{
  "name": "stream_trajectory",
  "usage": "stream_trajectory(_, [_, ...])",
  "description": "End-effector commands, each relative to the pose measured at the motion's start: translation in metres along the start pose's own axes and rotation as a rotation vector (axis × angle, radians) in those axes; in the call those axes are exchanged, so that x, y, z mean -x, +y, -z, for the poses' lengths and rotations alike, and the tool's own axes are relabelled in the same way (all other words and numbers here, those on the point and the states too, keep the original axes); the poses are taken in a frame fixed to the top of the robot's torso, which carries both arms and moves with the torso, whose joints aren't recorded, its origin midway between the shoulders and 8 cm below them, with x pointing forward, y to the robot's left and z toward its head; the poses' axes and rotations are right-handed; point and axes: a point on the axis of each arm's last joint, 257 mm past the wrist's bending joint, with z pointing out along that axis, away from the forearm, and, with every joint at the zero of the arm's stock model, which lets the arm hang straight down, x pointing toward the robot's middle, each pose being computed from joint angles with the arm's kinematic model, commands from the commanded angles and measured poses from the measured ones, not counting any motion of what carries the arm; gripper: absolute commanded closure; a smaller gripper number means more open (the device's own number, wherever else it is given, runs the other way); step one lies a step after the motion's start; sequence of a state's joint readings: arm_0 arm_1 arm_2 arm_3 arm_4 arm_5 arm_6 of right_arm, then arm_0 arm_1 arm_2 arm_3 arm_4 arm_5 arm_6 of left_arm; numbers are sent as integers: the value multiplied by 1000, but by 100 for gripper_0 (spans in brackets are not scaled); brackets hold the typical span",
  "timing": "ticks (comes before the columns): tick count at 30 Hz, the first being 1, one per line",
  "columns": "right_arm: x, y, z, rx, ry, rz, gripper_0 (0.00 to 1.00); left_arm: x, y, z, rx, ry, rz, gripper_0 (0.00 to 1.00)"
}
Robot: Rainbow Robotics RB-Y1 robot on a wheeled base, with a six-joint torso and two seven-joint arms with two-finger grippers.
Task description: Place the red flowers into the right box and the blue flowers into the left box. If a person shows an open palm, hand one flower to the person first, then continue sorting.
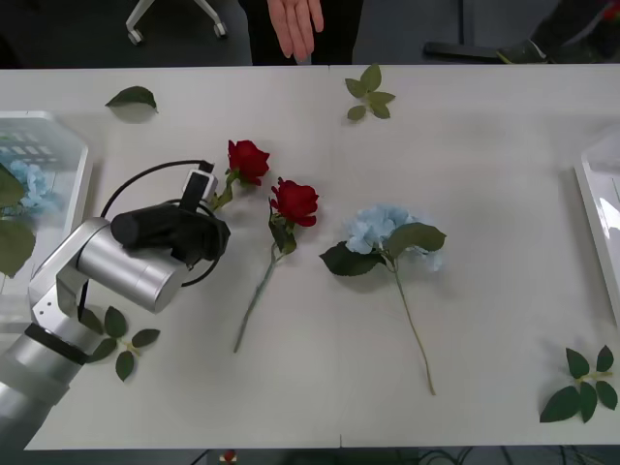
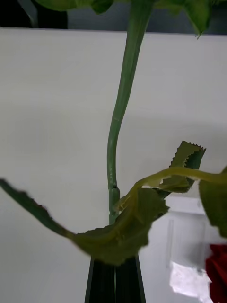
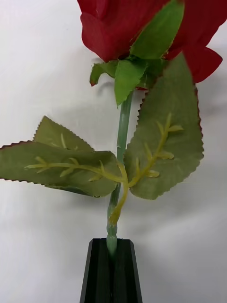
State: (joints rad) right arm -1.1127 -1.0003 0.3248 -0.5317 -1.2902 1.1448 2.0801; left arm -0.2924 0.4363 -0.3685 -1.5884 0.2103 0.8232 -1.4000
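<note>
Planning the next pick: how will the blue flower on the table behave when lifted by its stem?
The blue flower has a big head on a long thin stem, so gripped low it will likely droop or swing. It looks light and probably not fragile. Lying flat with broad leaves, it seems unlikely to roll.

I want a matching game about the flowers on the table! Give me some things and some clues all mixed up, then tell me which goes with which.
Things
1. red rose
2. second red rose
3. blue flower
4. person's hand

Clues
A. lying free on the table, between a rose and the right box
B. its stem is pinched in the left gripper
C. above the table's far edge
D. lying free in the middle, stem pointing toward the robot

Pairs: 1-B, 2-D, 3-A, 4-C
</note>
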Motion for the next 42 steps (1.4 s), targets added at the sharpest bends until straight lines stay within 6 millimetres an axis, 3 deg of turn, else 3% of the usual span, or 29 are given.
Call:
stream_trajectory(1, [68,47,26,119,-178,80,100,2,6,18,1,-23,-39,91])
stream_trajectory(3, [83,61,30,151,-229,111,100,0,8,21,6,-8,-46,55])
stream_trajectory(4, [93,72,33,174,-264,134,100,1,9,24,9,0,-51,29])
stream_trajectory(5, [104,84,36,197,-303,159,100,4,9,29,11,4,-55,15])
stream_trajectory(7, [120,104,39,235,-363,193,100,6,12,37,21,25,-61,2])
stream_trajectory(11, [143,147,44,316,-468,254,100,18,11,54,10,64,-51,0])
stream_trajectory(15, [163,194,45,393,-583,332,100,46,0,64,-36,77,-42,0])
stream_trajectory(19, [178,230,49,431,-676,390,100,65,-5,59,-46,63,-39,0])
stream_trajectory(24, [196,290,56,480,-780,453,100,88,-12,38,-53,31,-45,0])
stream_trajectory(31, [205,364,72,558,-875,503,100,87,-7,8,-46,-8,-46,0])
stream_trajectory(37, [204,417,78,598,-927,524,100,85,-5,8,-38,2,-63,0])
stream_trajectory(42, [201,449,80,624,-947,539,100,86,-6,8,-38,-1,-67,0])
